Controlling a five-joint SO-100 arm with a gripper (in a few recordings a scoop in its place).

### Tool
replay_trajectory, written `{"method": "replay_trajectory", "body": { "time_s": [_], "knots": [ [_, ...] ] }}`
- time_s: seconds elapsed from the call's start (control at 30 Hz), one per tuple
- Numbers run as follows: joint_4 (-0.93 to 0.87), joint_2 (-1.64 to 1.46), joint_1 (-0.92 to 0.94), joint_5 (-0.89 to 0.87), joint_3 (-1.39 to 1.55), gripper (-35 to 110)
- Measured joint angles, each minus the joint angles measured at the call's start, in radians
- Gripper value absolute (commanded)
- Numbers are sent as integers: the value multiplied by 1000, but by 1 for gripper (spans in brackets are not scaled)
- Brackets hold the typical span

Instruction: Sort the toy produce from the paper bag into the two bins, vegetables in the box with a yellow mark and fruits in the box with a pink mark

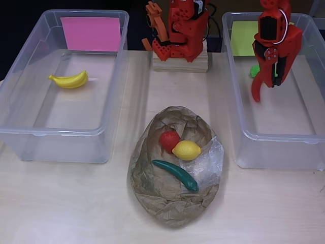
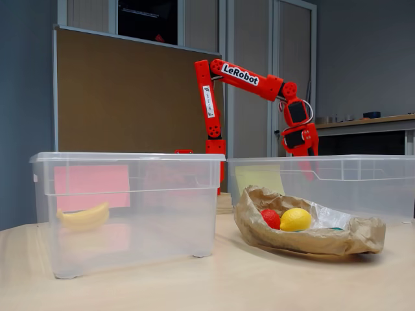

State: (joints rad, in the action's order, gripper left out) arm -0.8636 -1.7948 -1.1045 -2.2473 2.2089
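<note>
The gripper (image 1: 265,81) hangs over the right bin (image 1: 242,133), fingers closed and holding nothing; a green item (image 1: 254,71), possibly a vegetable, lies below. Tomato (image 1: 168,140), lemon (image 1: 187,150) and cucumber (image 1: 176,174) remain on the bag (image 1: 152,201); the banana (image 1: 69,80) occupies the left bin (image 1: 61,145).

Colours around the brown paper bag (image 1: 175,203)
Red tomato (image 1: 169,140), yellow lemon (image 1: 187,150), green cucumber (image 1: 176,174) inside; yellow banana (image 1: 69,80) under the pink mark (image 1: 90,33); red pincer (image 1: 266,84) by the yellow mark (image 1: 244,38).
</note>
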Motion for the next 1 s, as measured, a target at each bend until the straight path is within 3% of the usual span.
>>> {"method": "replay_trajectory", "body": {
  "time_s": [0.27, 0.57, 0.73, 1.0],
  "knots": [
    [331, 84, -176, -413, 186, 0],
    [673, 272, -199, -460, 296, 0],
    [672, 227, -219, -482, 356, 1],
    [407, 8, -219, -495, 422, 1]
  ]
}}
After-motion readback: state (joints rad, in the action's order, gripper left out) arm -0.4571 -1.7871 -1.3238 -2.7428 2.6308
